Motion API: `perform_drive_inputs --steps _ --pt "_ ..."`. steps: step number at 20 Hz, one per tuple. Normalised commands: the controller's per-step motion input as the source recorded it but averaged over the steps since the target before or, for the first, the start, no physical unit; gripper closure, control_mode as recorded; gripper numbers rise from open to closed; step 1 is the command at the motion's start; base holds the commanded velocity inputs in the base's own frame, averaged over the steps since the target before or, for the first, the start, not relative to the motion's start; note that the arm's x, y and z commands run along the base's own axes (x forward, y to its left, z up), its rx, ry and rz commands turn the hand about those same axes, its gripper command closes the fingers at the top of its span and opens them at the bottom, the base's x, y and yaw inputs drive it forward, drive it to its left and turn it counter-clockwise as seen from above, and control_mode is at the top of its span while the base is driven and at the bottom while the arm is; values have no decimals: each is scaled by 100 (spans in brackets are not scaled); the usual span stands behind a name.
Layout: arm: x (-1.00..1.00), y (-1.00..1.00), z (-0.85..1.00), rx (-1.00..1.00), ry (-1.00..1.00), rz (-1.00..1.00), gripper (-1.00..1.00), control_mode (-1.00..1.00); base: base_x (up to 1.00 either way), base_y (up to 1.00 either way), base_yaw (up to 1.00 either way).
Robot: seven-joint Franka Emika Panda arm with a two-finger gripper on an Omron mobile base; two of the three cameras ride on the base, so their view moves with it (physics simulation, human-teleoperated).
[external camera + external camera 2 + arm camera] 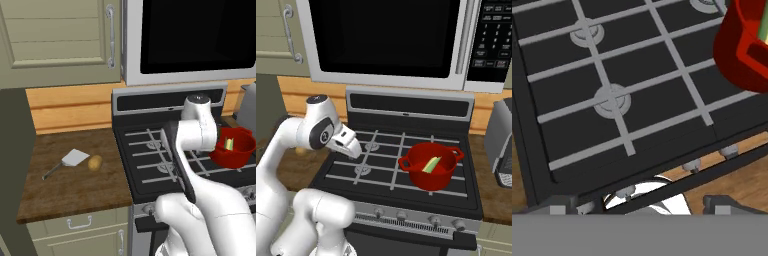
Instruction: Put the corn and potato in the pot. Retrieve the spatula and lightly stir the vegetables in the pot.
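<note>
Kitchen setting: a black gas stove (401,150) sits under a microwave (391,40), with a wooden desk (70,185) to its left. On the stove's grates stands the red pot (432,167), and the corn (431,164) already lies inside it, a slim yellow-green cob leaning across the bottom. That part of the task looks done. The potato (95,162) is not yet in; it rests on the desk, at about 3 o'clock from the spatula (67,162) and just beside its pale blade. The spatula lies flat, handle pointing toward 8 o'clock.

Over the stove's left burners hangs the gripper (352,146), well apart from the potato, and its fingers stand wide open and hold nothing. In the hand view the pot's rim sits at 2 o'clock.

Left to do, by my judgement: fetch the potato, drop it in the pot, then take the spatula and stir.
</note>
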Motion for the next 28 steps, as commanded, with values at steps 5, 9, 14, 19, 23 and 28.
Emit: perform_drive_inputs --steps 5,9,14,19,23,28 --pt "28 100 0 -2 3 13 -100 -100 0 0 0" --pt "33 100 0 0 4 14 -100 -100 0 0 0" --pt "41 89 -10 0 6 13 -100 -100 0 0 0" --pt "30 76 -26 0 0 11 -100 -100 0 0 0" --pt "42 76 -33 0 0 10 -100 -100 0 0 0" --pt "35 37 -21 10 3 7 -100 -100 0 0 0"
